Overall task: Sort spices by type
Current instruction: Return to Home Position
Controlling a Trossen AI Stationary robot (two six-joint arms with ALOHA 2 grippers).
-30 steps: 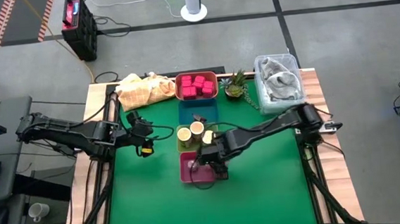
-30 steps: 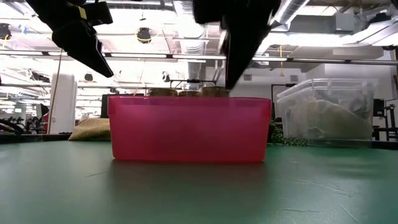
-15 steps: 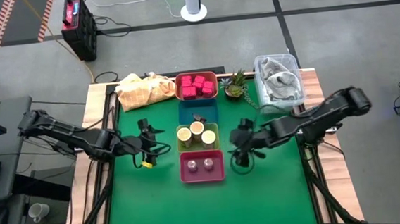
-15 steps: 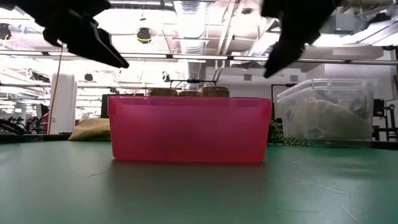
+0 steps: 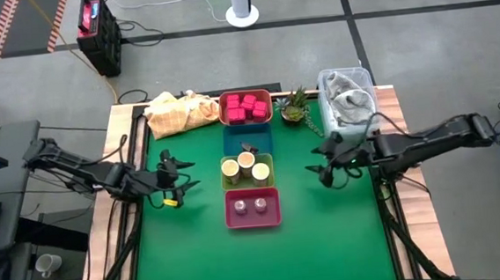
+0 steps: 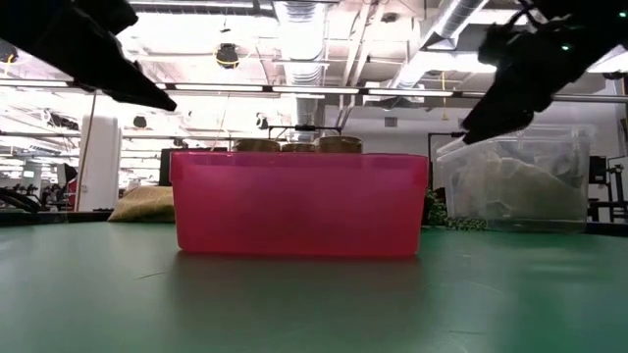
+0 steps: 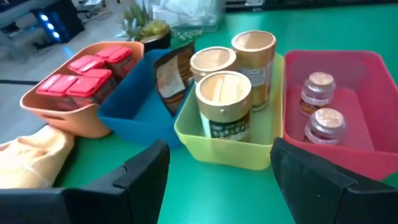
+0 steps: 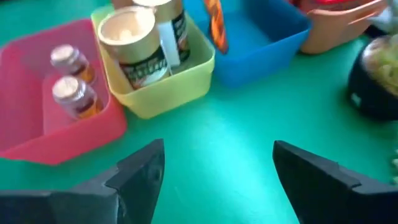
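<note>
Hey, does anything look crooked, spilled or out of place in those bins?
Only one thing: the dark packet in the blue bin stands tilted, at the end nearest the yellow bin. The cans, jars and red boxes sit upright; nothing spilled.

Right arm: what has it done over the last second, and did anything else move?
The right gripper, open and empty, pulled back from above the red bin out to the right side. The left gripper, also open, drew back slightly leftward. The two jars in the red bin and three tubs in the yellow bin stayed put.
</note>
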